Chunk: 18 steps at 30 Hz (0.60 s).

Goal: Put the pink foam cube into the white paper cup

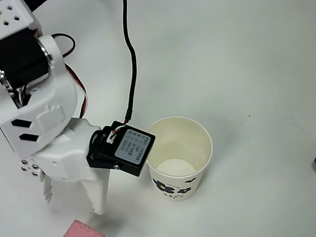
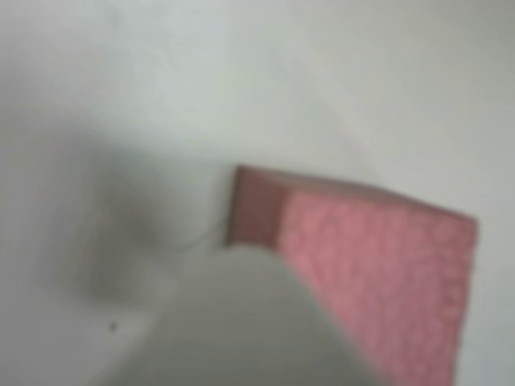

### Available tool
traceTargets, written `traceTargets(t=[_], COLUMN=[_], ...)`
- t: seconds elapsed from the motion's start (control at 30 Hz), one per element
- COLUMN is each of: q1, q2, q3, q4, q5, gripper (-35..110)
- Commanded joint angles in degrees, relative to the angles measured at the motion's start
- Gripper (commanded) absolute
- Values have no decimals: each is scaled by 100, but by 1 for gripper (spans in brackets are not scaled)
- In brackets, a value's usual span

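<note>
Overhead view: pink foam cube (image 1: 84, 229) cut off by bottom edge, just a corner showing below my gripper (image 1: 74, 200). Wrist view: whole pic blurred; my near finger (image 2: 241, 322) is a pale smear hiding the cube's lower-left part, and the cube runs off the frame bottom. Can't tell if I'm touching it.

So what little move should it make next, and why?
Probably lower the end effector a bit further toward the pink foam cube. The cube lies on the table just below the open fingers, not gripped yet, and the white paper cup stands empty beside the arm.
</note>
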Motion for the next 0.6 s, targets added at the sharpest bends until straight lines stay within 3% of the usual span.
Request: traceTargets(t=[0.0,0.57], q1=[158,211], q2=[-26,-1195], q3=[-624,-1793], q4=[-141,-141], q5=[-79,-255], gripper=[42,42])
